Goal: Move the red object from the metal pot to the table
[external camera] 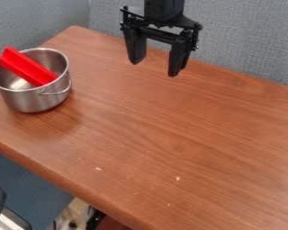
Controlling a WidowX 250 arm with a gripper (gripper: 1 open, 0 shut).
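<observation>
The red object (30, 66) leans inside the metal pot (32, 84) near the table's (171, 135) left corner. The claw (160, 61) hangs wide open and empty by the far edge, well apart from the pot.

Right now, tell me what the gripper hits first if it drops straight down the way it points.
Most likely bare table. The gripper hangs open, fingers down, well right of the pot with the red block; exact depth is unclear.

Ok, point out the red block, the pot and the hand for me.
red block (29, 67), camera view, middle of its top face.
metal pot (39, 97), camera view, front outer wall.
hand (157, 58), camera view, the gap midway between its open fingertips.
</observation>
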